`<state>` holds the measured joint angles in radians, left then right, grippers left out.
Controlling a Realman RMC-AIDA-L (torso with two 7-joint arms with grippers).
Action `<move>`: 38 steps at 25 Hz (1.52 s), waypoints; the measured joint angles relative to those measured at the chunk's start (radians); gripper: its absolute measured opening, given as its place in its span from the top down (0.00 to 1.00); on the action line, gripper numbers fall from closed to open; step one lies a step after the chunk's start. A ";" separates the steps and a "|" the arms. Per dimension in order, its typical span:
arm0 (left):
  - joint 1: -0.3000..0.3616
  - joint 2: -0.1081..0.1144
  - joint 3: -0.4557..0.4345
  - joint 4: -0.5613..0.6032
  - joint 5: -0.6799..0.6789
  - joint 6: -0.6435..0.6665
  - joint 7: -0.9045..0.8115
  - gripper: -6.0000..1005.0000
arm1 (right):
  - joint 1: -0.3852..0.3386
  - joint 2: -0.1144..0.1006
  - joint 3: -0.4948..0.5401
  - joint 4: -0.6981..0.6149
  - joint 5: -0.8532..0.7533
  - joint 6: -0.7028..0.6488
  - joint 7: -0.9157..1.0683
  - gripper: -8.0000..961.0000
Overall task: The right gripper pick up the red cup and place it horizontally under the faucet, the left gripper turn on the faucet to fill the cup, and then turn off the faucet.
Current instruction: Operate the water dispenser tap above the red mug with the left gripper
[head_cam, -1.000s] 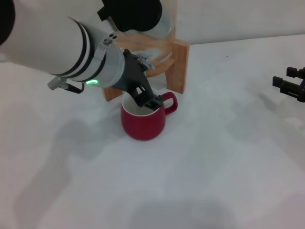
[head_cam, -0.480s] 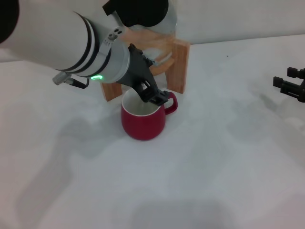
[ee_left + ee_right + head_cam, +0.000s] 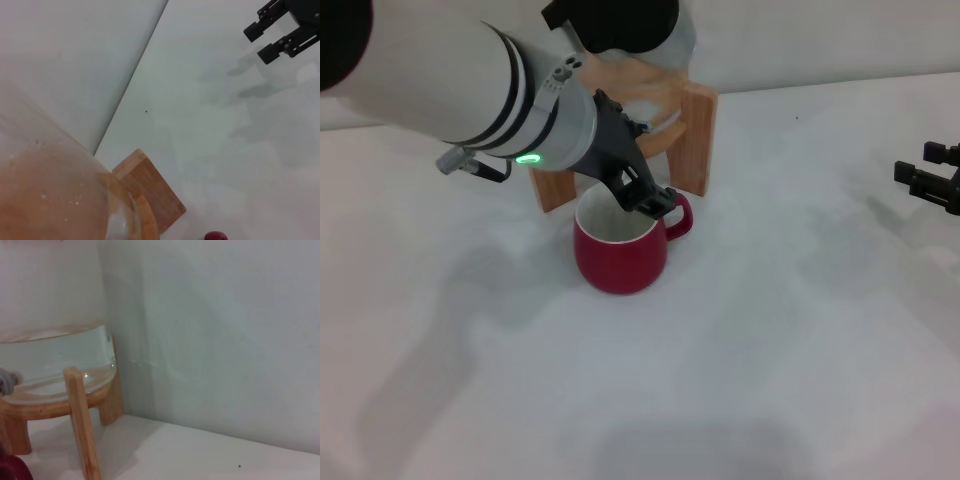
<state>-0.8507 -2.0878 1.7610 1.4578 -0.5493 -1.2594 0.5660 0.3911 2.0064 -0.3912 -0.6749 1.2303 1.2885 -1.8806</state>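
1. Left gripper (image 3: 645, 197): black claw on a thick white arm with black bands and a green light, reaching in from 10 o'clock in the head view. Its tips sit over the right rim of the cup, close under the wooden stand. Whether the fingers are parted or closed cannot be told; they are holding nothing.

2. Glass jar (image 3: 665, 45): clear vessel at 12 o'clock, partly hidden by the left arm. The right wrist view shows its rounded base (image 3: 55, 357) seated in the stand.

3. Wooden stand (image 3: 697, 135): pale wood, upright legs, cradling the jar; one leg stands just at 1 o'clock of the cup.

4. Faucet (image 3: 7, 381): only a small grey-chrome piece shows at the edge of the right wrist view, in front of the jar's lower part. In the head view it is hidden behind the left gripper.

5. Red cup (image 3: 620, 250): squat dark-red mug, white inside, standing upright on the tabletop just in front of the stand. Its loop handle points toward 2 o'clock. Contents cannot be told.

6. Tabletop (image 3: 770, 330): plain white surface carrying stand and cup.

7. Right gripper (image 3: 932, 180): black claw at the 3 o'clock edge of the head view, well apart from the cup. The left wrist view shows its fingers (image 3: 261, 29) spread with a clear gap, holding nothing.
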 joint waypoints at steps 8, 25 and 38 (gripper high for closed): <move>-0.008 0.000 0.000 -0.002 0.005 0.008 0.000 0.20 | 0.000 0.001 -0.002 0.001 0.000 -0.008 0.000 0.43; -0.039 0.002 -0.003 -0.049 0.024 0.026 0.000 0.21 | -0.002 0.000 0.000 0.002 0.000 -0.008 0.000 0.43; -0.039 0.002 -0.008 -0.050 0.045 0.039 0.000 0.20 | 0.001 0.000 -0.003 0.002 0.000 -0.019 -0.002 0.43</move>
<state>-0.8898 -2.0861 1.7531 1.4075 -0.5046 -1.2206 0.5664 0.3924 2.0063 -0.3942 -0.6734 1.2303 1.2694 -1.8823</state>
